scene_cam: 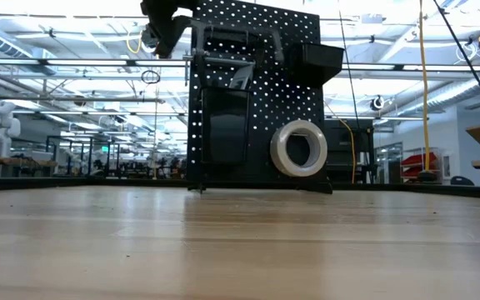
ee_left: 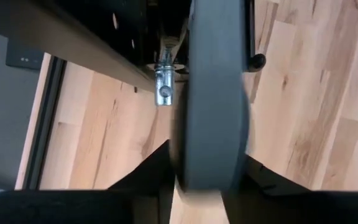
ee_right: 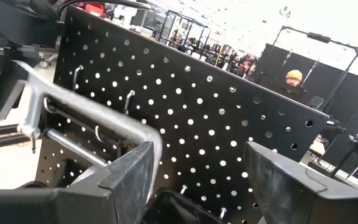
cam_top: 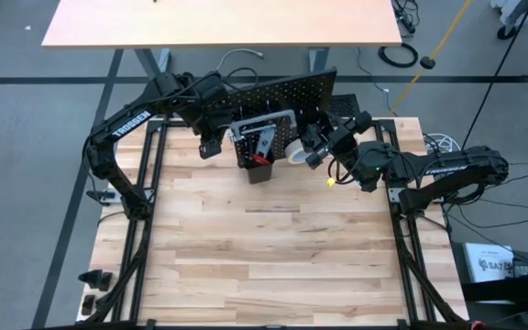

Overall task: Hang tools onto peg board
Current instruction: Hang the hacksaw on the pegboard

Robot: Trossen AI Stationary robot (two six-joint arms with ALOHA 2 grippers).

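Note:
The black peg board (cam_top: 287, 92) stands upright at the table's far side. A grey bar clamp (cam_top: 266, 119) lies against its front, and its silver bar (ee_right: 92, 115) runs past the silver hooks (ee_right: 129, 99). My left gripper (ee_left: 207, 168) is at the clamp's left end, pointing steeply down and shut on its grey frame. A white tape roll (scene_cam: 300, 148) hangs low on the board's front. My right gripper (ee_right: 197, 180) is level and open in front of the board, near the tape roll, with nothing between its fingers. My left gripper has the bar clamp's grey frame (ee_left: 211, 106) between its two fingers (ee_left: 157, 165), one on each side. It comes from above, slanting steeply down. The frame runs out past the fingertips, clear of the table. I cannot tell whether the clamp rests on a hook.
Two black bins sit on the board's front: a lower one (cam_top: 259, 163) with tools in it and an upper one (scene_cam: 315, 54). The tan tabletop (cam_top: 264, 247) spreads toward the near edge. A person shows in the room behind the board (ee_right: 294, 78).

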